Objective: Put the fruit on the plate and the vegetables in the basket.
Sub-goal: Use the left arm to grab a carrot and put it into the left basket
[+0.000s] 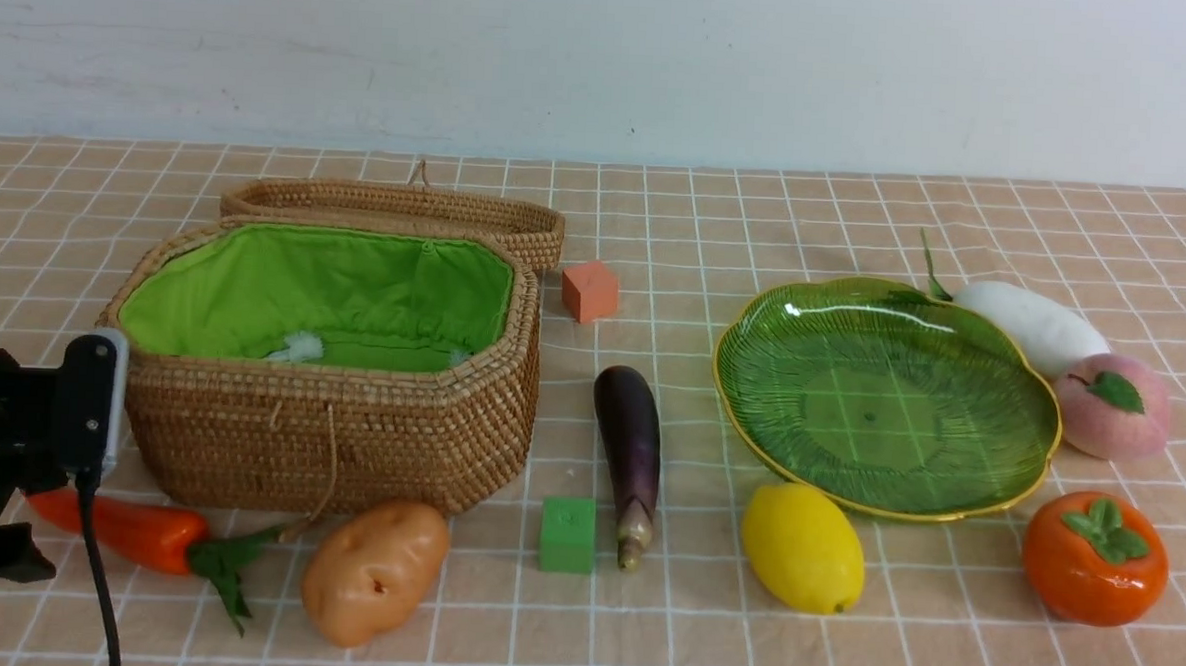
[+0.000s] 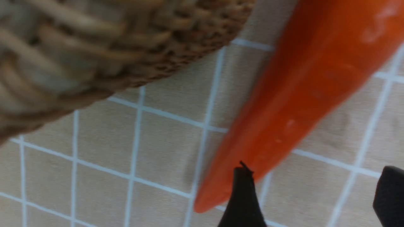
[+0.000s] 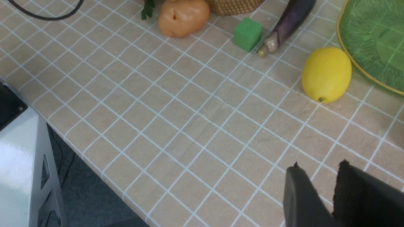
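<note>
The carrot (image 1: 124, 531) lies in front of the open wicker basket (image 1: 348, 432). My left gripper (image 2: 315, 176) is open; one finger (image 2: 243, 195) is at the carrot's pointed tip (image 2: 300, 94), and the carrot is not between the jaws. The potato (image 1: 374, 571), eggplant (image 1: 628, 445) and lemon (image 1: 802, 547) lie on the cloth. The green plate (image 1: 890, 406) has nothing in it. The radish (image 1: 1029, 325), peach (image 1: 1115, 406) and persimmon (image 1: 1094, 560) lie around its right side. My right gripper (image 3: 320, 165) is partly open and empty above bare cloth, short of the lemon (image 3: 326, 74).
The basket lid (image 1: 398, 209) leans behind the basket. An orange cube (image 1: 590, 291) sits behind the eggplant and a green cube (image 1: 567, 535) beside its stem. The left arm's cable (image 1: 97, 572) hangs near the carrot. The table's near edge (image 3: 104, 170) shows in the right wrist view.
</note>
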Motion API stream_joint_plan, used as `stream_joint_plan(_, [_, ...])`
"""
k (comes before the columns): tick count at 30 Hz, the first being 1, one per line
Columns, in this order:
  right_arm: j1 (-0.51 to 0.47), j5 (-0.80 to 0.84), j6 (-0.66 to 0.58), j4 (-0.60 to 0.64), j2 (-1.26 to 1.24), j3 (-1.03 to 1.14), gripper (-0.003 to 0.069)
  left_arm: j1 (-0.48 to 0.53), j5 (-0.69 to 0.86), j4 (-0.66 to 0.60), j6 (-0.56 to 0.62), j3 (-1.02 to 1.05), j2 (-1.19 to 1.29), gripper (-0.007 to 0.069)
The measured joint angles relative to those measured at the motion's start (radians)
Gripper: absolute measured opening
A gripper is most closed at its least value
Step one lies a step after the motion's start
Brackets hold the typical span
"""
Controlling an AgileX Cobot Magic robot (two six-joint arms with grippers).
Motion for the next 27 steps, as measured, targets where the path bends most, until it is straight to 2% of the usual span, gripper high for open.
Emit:
stream_joint_plan(6, [0.0,-0.026,0.0,-0.002,0.0,0.0,0.0181,0.0,-0.085,0.0,0.006,-0.002,0.031,0.0509])
stream_joint_plan(12, [0.0,-0.038,0.0,0.0,0.0,0.003,0.0181,0.0,-0.121,0.002,0.041,-0.003,0.07,0.0462])
stream_joint_plan(21, [0.0,-0.044,0.0,0.025,0.0,0.008,0.0181,0.0,-0.116,0.019,0.081,-0.011,0.085,0.0373])
stream_joint_plan(26, [0.0,-0.044,0.0,0.025,0.0,0.008,0.0181,0.0,-0.057,0.051,0.079,-0.013,0.085,0.034])
stream_joint_plan(27, [0.0,-0.044,0.0,0.025,0.0,0.008,0.0181,0.0,-0.019,0.09,0.079,-0.009,0.088,0.033])
